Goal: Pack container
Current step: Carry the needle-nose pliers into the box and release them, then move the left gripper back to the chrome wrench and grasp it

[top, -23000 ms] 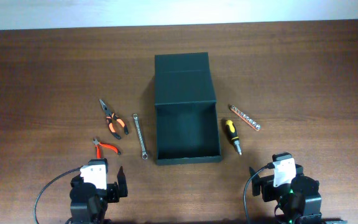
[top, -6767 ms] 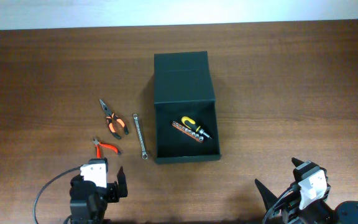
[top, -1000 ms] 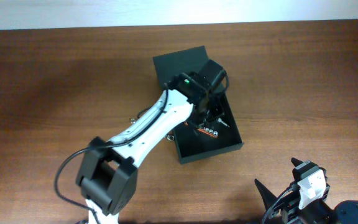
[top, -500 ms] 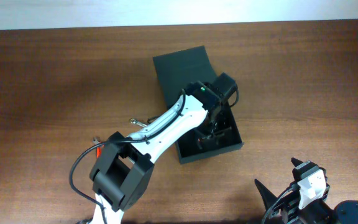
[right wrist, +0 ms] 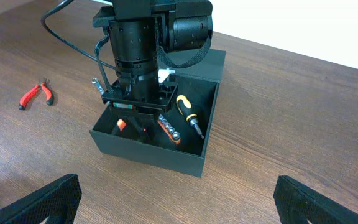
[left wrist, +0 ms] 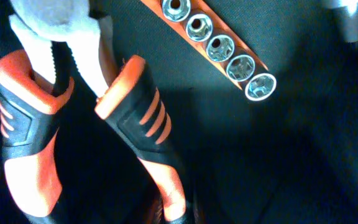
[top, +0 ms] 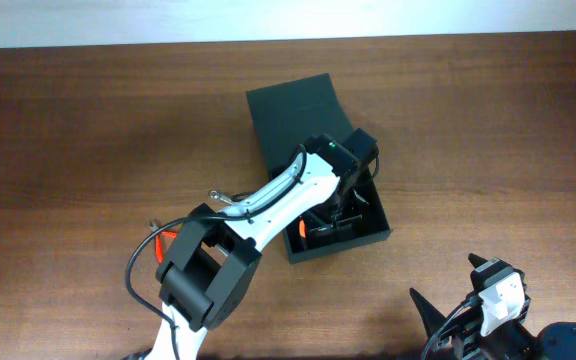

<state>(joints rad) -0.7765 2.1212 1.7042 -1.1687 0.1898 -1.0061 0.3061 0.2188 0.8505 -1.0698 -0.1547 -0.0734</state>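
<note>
Showing ribbed pliers [left wrist: 138,118] handles inside container [left wrist: 266,162], left-wrist only.

Top-down overhead; left wrist inside container [top: 293,108]

Overhead view is evenly lit and sharp. The desk [top: 68,120] gets soft light from above, and shadows under the arm are faint. The wall strip along the top is blown out white. The inside of the container [top: 293,105] is nearly pure black, so detail is lost there.

The left wrist view is dim and super close. The orange pliers [left wrist: 145,124] look oversaturated and a bit soft, and the screwdriver's metal tip is overexposed. The socket rail [left wrist: 219,46] shows small glints.

The right wrist view is bright with a sheen on the wood. The jaws of the right gripper [right wrist: 176,186] are blurry dark silhouettes in the bottom corners.
</note>
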